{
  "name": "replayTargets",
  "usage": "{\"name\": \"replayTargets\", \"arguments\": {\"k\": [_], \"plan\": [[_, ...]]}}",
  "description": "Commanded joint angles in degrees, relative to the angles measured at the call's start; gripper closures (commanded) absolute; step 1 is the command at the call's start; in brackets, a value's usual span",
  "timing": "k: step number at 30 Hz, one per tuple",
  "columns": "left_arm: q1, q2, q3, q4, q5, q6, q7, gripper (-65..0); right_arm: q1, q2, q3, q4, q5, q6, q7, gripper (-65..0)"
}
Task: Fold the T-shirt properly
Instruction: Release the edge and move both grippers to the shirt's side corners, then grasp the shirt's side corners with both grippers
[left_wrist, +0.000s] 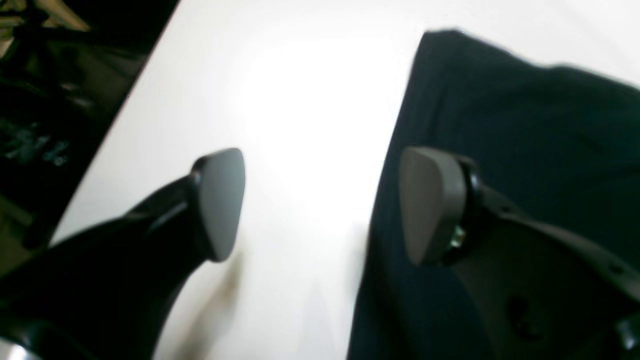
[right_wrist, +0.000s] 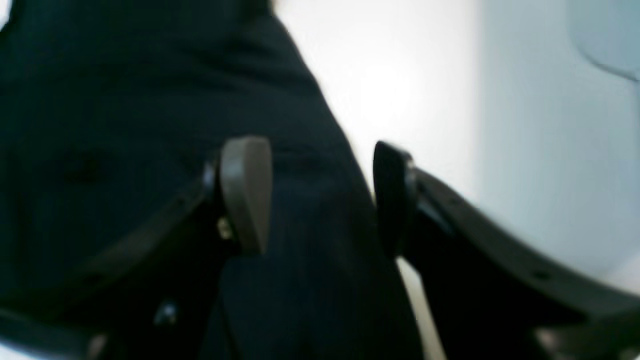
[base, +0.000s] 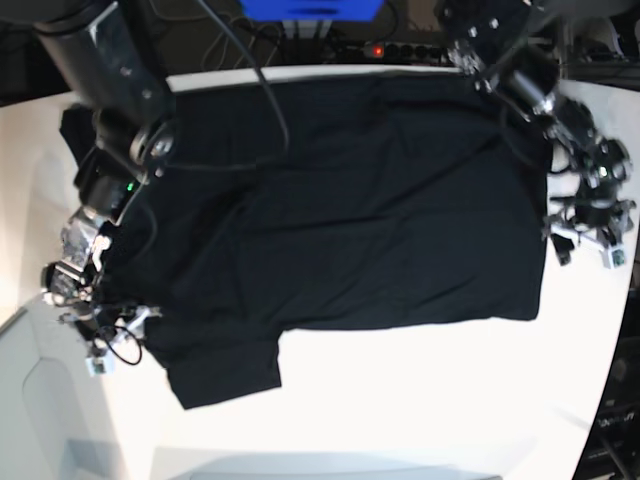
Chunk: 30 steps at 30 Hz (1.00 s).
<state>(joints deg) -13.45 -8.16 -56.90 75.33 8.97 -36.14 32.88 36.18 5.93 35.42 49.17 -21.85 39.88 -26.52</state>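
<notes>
The black T-shirt (base: 350, 200) lies spread flat on the white table (base: 420, 400), with one sleeve (base: 225, 370) sticking out toward the near edge. No print shows on the upturned side. My left gripper (left_wrist: 325, 205) hangs open at the shirt's right edge (left_wrist: 500, 125); one finger is over the cloth, the other over bare table. It shows in the base view at the right (base: 585, 250). My right gripper (right_wrist: 320, 195) is open and straddles the shirt's left edge (right_wrist: 150, 125), near the sleeve in the base view (base: 105, 335). Nothing is pinched in either.
The table's edge (left_wrist: 125, 100) runs close beside my left gripper, with dark floor clutter beyond. A blue box (base: 310, 8) and cables sit behind the table. A pale grey moulded surface (base: 50, 400) lies at the near left, beside my right gripper.
</notes>
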Motion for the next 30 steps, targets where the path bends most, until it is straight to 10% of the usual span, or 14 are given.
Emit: {"name": "replayTargets", "arguments": {"k": [1, 13, 20, 30], "plan": [[-2.6, -1.6, 0.2, -1.6, 0.1, 0.3, -1.2, -46.7, 2.8, 1.3, -0.1, -2.5, 0.4, 0.1, 2.5, -33.4], [-10.1, -7.0, 9.9, -20.3, 1.8, 0.4, -12.9, -46.7, 7.3, 8.5, 0.0, -23.4, 0.3, -11.5, 21.3, -33.4], [-13.6, -8.2, 11.0, -28.2, 1.2, 8.7, -15.3, -46.7, 6.4, 8.3, 0.0, -25.9, 0.2, -11.7, 22.0, -33.4], [-17.4, -8.8, 11.1, -31.2, 1.8, 9.1, -15.3, -46.7, 4.1, 7.0, 0.0, -26.3, 0.2, -11.7, 22.1, -33.0]]}}
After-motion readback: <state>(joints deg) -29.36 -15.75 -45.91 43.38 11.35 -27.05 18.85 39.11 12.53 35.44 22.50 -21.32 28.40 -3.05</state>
